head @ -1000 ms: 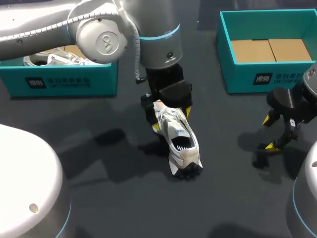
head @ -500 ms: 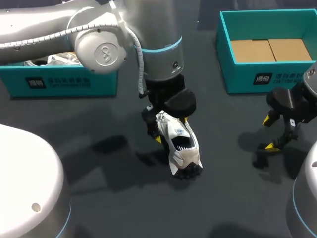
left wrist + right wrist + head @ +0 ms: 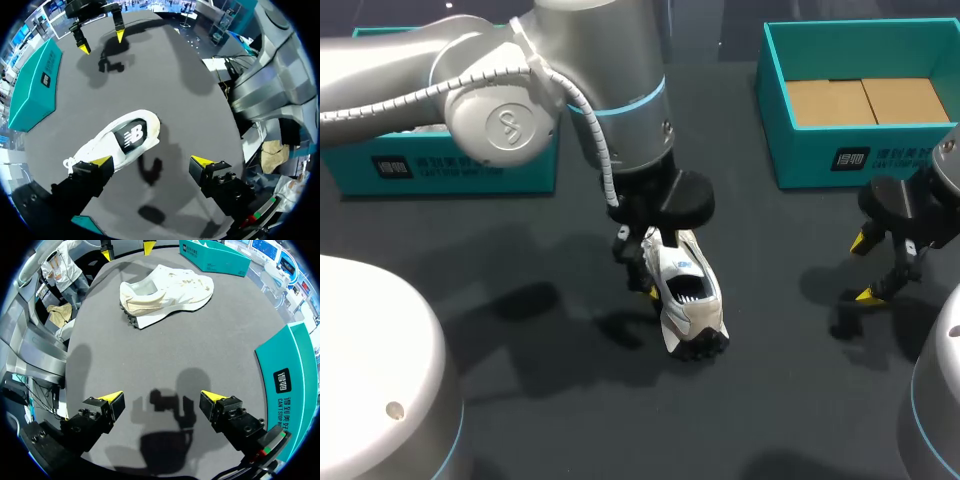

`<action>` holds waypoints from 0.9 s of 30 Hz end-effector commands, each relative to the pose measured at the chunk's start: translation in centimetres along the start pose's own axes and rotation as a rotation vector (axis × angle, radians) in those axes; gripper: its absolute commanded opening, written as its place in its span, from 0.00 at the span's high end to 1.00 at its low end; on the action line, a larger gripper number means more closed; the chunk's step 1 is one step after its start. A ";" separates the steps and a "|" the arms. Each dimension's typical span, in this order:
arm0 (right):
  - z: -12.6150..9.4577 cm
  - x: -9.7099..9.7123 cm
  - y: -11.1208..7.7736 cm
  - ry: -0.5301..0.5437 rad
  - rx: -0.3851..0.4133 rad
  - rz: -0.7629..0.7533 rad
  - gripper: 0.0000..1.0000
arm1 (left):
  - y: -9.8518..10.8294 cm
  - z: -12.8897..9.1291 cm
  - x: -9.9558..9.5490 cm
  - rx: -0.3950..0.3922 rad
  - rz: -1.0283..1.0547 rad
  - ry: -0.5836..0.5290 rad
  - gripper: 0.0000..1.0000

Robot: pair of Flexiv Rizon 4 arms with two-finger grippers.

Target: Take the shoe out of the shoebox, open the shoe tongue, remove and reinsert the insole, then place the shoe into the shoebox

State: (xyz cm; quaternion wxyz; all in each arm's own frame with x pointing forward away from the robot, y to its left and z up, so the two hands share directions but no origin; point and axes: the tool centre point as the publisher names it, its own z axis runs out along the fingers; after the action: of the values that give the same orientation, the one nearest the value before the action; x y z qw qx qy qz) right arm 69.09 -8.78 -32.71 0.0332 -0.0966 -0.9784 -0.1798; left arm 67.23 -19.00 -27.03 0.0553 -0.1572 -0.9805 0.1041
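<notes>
The white shoe (image 3: 688, 305) rests on the dark table (image 3: 550, 400), sole down and opening up, its heel toward the robot's side. From the left wrist view, a dark insole shows through that opening.

The left arm (image 3: 570, 90) comes in over the shoe, and the left gripper (image 3: 152, 161) hangs right above the shoe's toe end with its fingers spread wide. One yellow fingertip (image 3: 102, 161) hangs in the air above the shoe, clear of it. The other fingertip (image 3: 201, 161) stands well apart from the shoe, over bare table. The fingers do not pinch the shoe from two sides.

The right gripper (image 3: 162, 396) is well off to the right of the shoe, low over the table, fingers parted with nothing between them. Its shadow falls on the table beneath it. In the right wrist view the shoe lies ahead of this gripper, with the left gripper's yellow tips just beyond it.

Two teal shoeboxes stand beyond the shoe, on the far side of the table. The right shoebox (image 3: 860, 160) is beyond and to the right of the shoe and shows a brown cardboard floor. The left shoebox (image 3: 450, 165) is beyond and to the left of the shoe, partly hidden behind the left arm.
</notes>
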 end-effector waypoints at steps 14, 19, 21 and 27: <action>0.0 0.1 0.0 -0.003 0.001 0.000 0.00 | -2.0 2.1 1.5 0.032 -0.391 -0.051 0.00; 0.0 0.1 0.0 -0.003 0.001 0.000 0.00 | -2.8 3.2 1.5 0.015 -0.403 -0.063 0.00; 0.0 0.1 0.0 -0.003 0.001 0.000 0.00 | -3.1 3.6 1.6 0.015 -0.395 -0.068 0.00; 0.0 0.1 0.0 -0.003 0.001 0.000 0.00 | -4.4 5.2 1.4 -0.001 -0.433 -0.076 0.00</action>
State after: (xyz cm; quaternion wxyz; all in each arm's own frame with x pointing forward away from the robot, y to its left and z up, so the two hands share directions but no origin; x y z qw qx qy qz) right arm 69.09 -8.78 -32.71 0.0332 -0.0966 -0.9784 -0.1798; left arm 63.95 -21.90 -29.94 0.0397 0.0607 -0.9919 0.1040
